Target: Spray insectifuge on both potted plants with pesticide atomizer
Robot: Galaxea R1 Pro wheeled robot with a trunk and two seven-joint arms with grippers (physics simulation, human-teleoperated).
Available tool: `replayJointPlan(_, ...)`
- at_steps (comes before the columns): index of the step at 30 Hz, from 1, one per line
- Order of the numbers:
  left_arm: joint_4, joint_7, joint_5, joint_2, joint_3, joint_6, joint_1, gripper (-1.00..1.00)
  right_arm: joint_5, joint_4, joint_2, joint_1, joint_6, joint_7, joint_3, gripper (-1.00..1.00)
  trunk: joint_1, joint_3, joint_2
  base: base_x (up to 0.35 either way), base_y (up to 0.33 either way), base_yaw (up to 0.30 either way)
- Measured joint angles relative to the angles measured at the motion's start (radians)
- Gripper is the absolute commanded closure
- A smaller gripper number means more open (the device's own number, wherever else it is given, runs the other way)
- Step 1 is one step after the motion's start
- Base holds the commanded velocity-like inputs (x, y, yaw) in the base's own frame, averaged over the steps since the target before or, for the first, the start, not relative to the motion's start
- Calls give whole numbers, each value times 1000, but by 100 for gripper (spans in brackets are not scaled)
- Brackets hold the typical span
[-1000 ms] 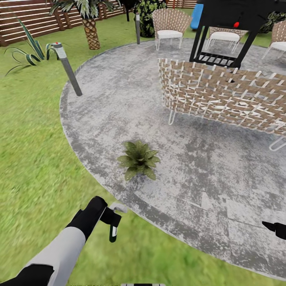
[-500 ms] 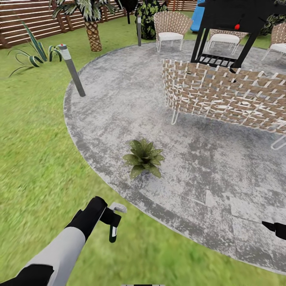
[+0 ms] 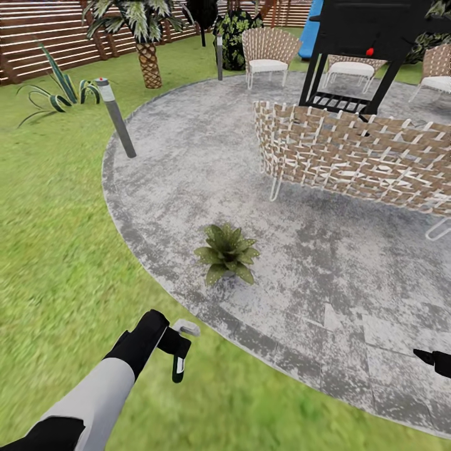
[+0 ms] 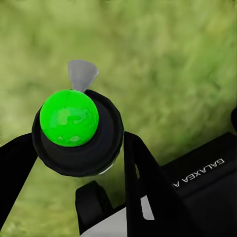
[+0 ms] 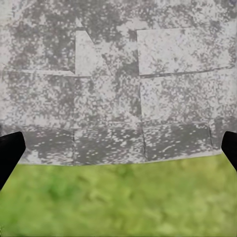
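Pesticide atomizer [image 3: 180, 354] held in left gripper [image 3: 173, 343], hanging over lawn [image 3: 56, 250] at lower left of head view; white trigger head uppermost, dark body with pale label pointing down. Left wrist view: dark round end of atomizer [image 4: 79, 133], seen end-on with bright green centre and small pale grey nozzle piece, clamped between black fingers [image 4: 143, 187] with blurred grass beyond. Left gripper state: closed on atomizer.

Right gripper [image 3: 435, 362] at right edge of head view, only black tip visible, above paved patio [image 3: 188, 169] near its rim. Right wrist view: two black fingertips [image 5: 10, 150] at opposite picture edges, wide apart, nothing between them; patio slabs and grass border beyond. Right gripper state: spread apart, empty.

One potted plant [image 3: 227, 252], low rosette of pointed green leaves, ahead of left gripper and slightly to its right, standing on patio just inside the rim; apart from atomizer. Pot hidden under leaves.

Farther ahead of left gripper: grey bollard lamp [image 3: 116, 118] with red top at patio edge. Beyond right gripper, well apart: woven chair back [image 3: 351, 153], black grill [image 3: 369, 44] behind it. Palm [image 3: 147, 44] and wooden fence [image 3: 44, 37] at far side of lawn.
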Motion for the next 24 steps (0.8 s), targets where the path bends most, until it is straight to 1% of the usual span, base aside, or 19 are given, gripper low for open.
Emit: replayJointPlan(24,4,-1,4,-1,0,-1,0,100,-1,0,0,0,1,-1,-1,-100,0,38,0,0,0,0)
